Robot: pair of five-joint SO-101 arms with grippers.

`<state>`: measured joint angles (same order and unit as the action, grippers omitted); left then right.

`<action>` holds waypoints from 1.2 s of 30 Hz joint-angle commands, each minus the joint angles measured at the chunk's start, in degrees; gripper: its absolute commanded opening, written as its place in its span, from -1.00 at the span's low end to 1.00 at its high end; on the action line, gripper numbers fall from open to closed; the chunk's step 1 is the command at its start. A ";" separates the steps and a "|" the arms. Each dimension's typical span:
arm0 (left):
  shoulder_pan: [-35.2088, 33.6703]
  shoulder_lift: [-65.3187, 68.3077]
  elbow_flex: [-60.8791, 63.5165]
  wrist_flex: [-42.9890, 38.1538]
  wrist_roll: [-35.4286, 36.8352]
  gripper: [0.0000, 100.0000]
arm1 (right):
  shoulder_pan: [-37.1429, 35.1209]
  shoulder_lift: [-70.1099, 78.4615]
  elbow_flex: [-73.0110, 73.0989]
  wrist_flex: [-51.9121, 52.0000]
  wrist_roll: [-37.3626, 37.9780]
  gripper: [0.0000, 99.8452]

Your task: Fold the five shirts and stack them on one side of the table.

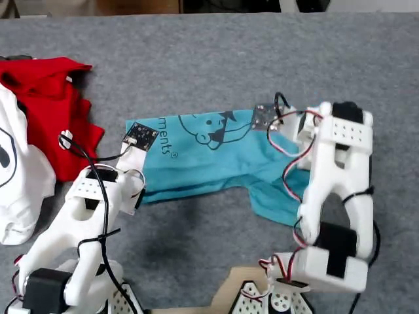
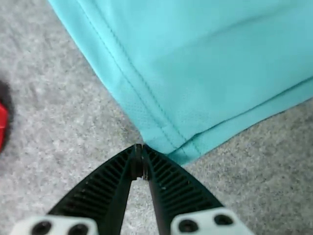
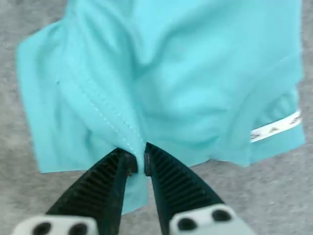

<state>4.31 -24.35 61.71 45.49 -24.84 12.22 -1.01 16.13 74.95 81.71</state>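
Note:
A teal shirt (image 1: 209,157) with a dark cartoon print lies partly folded across the middle of the grey table. In the left wrist view my left gripper (image 2: 138,159) is shut, its tips touching one corner of the teal shirt (image 2: 195,63), which lies flat; no cloth shows between the fingers. My right gripper (image 3: 139,159) is shut on a bunched fold of the teal shirt (image 3: 186,83), near the collar label. In the high view the left arm (image 1: 98,190) stands at the shirt's left end and the right arm (image 1: 337,163) at its right end.
A crumpled red shirt (image 1: 52,111) lies at the left, and a white shirt (image 1: 16,176) overlaps it at the table's left edge. Bare grey table (image 1: 216,59) stretches behind the teal shirt. The arms' bases (image 1: 252,294) stand at the front edge.

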 commanded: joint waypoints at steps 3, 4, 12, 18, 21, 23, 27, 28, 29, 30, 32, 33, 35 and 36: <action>-0.18 -1.01 -0.18 -0.70 -0.09 -0.96 | -0.92 9.19 -14.20 -0.09 -1.49 -0.99; -0.18 -1.01 -0.18 -1.05 -0.09 -0.96 | -1.01 10.95 -16.66 0.00 -1.67 -0.99; -0.18 -1.01 0.35 -2.55 -0.09 -0.96 | -5.23 18.86 -25.54 -0.18 -1.67 -0.99; -0.18 -1.01 0.35 -2.55 -0.09 -0.96 | -7.34 19.03 -25.80 -6.15 -3.43 -0.99; -0.18 -1.01 0.35 -2.55 -0.09 -0.96 | -7.60 18.95 -25.80 -7.30 -5.19 -0.90; -0.18 -1.01 0.35 -2.55 -0.09 -0.96 | -7.60 18.68 -25.98 -7.12 -8.26 -0.79; -0.18 -1.01 0.35 -2.55 -0.09 -0.96 | -7.60 14.37 -23.16 -5.98 -9.67 -0.72; -0.18 -1.01 0.35 -2.55 -0.09 -0.96 | -7.69 12.44 -21.67 -5.71 -9.67 -0.72; -0.18 -1.01 0.35 -2.55 -0.09 -0.96 | -7.69 10.15 -19.82 -5.63 -9.67 -0.72; -0.18 -1.01 0.35 -2.55 -0.09 -0.96 | -7.69 7.60 -17.80 -5.63 -9.67 -0.72; -0.18 -1.01 0.35 -2.55 -0.09 -0.96 | -7.78 2.07 -12.79 -5.45 -9.58 -0.72; -0.18 -1.01 0.35 -2.55 -0.09 -0.96 | -7.78 -1.01 -9.80 -5.54 -9.58 -0.72; -0.18 -1.01 0.35 -2.55 -0.09 -0.96 | -7.78 -7.08 -3.74 -5.27 -8.97 -0.72; -0.18 -1.01 0.35 -2.55 -0.09 -0.96 | -7.78 -10.33 0.13 -4.84 -7.65 -0.72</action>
<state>4.31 -24.35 62.33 43.74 -24.84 5.54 -0.40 8.75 69.23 72.66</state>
